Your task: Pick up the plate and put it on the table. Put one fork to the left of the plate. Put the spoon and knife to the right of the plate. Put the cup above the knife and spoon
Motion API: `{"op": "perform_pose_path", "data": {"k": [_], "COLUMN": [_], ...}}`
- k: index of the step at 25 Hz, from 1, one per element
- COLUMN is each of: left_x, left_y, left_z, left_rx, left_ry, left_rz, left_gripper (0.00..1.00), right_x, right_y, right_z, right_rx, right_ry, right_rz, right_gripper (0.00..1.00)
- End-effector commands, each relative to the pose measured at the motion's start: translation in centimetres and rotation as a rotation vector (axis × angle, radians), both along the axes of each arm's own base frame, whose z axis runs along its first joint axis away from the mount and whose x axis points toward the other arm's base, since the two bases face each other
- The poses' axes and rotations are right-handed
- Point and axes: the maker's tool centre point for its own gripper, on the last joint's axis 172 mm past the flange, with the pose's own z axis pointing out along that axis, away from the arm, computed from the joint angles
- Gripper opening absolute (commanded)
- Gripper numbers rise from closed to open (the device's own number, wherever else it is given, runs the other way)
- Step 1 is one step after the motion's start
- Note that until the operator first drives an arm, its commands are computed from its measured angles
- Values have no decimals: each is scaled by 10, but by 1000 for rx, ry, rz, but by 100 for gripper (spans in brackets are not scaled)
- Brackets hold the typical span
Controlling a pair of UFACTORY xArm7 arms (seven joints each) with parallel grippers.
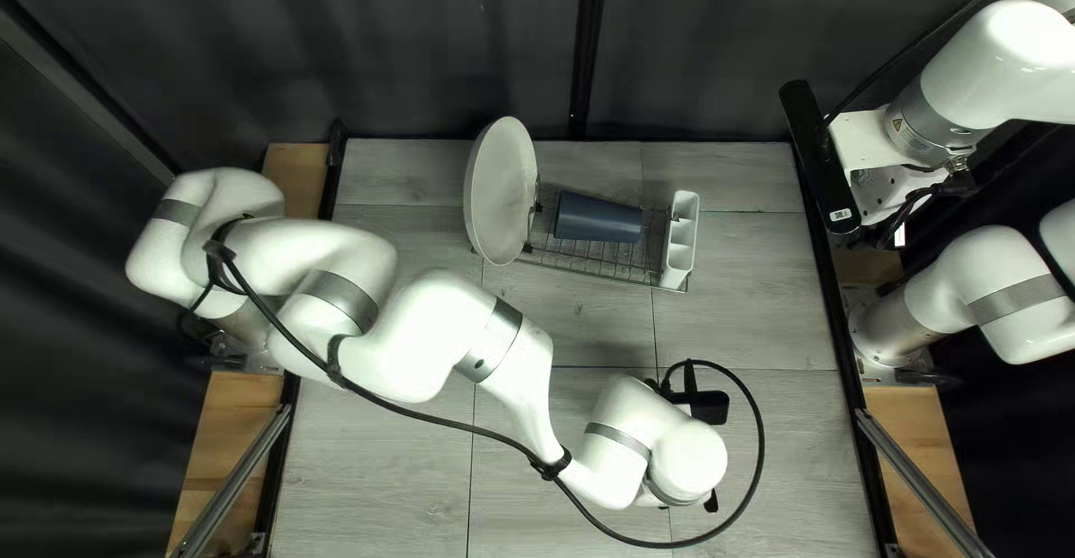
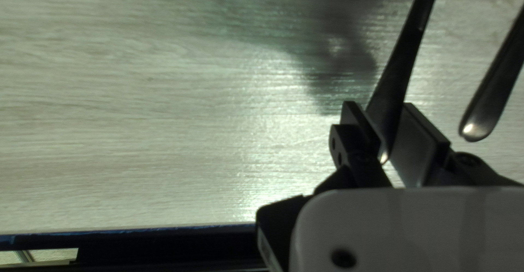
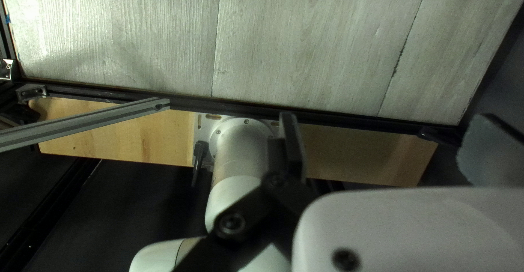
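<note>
Left gripper [image 1: 712,502]: closing, fingers slightly parted, low over the right front part of the table [image 1: 750,289]. Under and between its fingertips, handle end of one dark metal utensil [image 2: 406,48]. Just beside, outside one finger and roughly parallel, second utensil [image 2: 495,89], rounded handle end showing. Kind of either: cannot tell, business ends out of view. Left arm [image 1: 426,334]: stretched over the table's front half.

Right gripper [image 1: 921,209]: released, fingers wide apart, off the table's right edge. Past it in the right wrist view, arm base [image 3: 240,141] on wooden board [image 3: 125,135], with metal bar [image 3: 87,122] alongside.

Farther back on the table, wire rack [image 1: 599,261]. At its left end, plate [image 1: 501,191], pale, stood on edge. In the middle, cup [image 1: 599,219], dark blue, on its side. At the right end, cutlery holder [image 1: 680,239], white, with compartments. Behind everything, dark curtain [image 1: 448,43].
</note>
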Motion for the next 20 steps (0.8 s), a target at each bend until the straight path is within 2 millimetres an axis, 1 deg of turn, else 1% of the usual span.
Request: {"op": "perform_pose_path", "data": {"k": [1,3,4,5,7,10,13,14,15,16,18,19,20], "left_x": [0,-2,-3,-3,-7,-17,-50,-71,-86,-115,-144,-169,-182], "left_y": [-6,-2,-1,-2,-2,4,15,21,25,33,41,44,43], "left_z": [-1,-2,-2,-2,2,19,66,91,108,136,162,180,190], "left_rx": [-5,-6,-9,-11,-17,-15,-4,4,12,26,51,79,94], "left_ry": [8,9,8,7,6,-2,-29,-47,-57,-72,-100,-124,-144], "left_rz": [-13,-15,-17,-20,-28,-32,-38,-39,-40,-46,-51,-61,-60], "left_gripper": [0,0,6,40,100,100,100,100,100,100,100,100,100], "right_x": [0,0,0,0,0,0,0,0,0,0,0,0,0], "right_y": [0,0,0,0,0,0,0,0,0,0,0,0,0], "right_z": [0,0,0,0,0,0,0,0,0,0,0,0,0], "right_rx": [0,0,0,0,0,0,0,0,0,0,0,0,0], "right_ry": [0,0,0,0,0,0,0,0,0,0,0,0,0], "right_rz": [0,0,0,0,0,0,0,0,0,0,0,0,0], "right_gripper": [100,100,100,100,100,100,100,100,100,100,100,100,100]}}
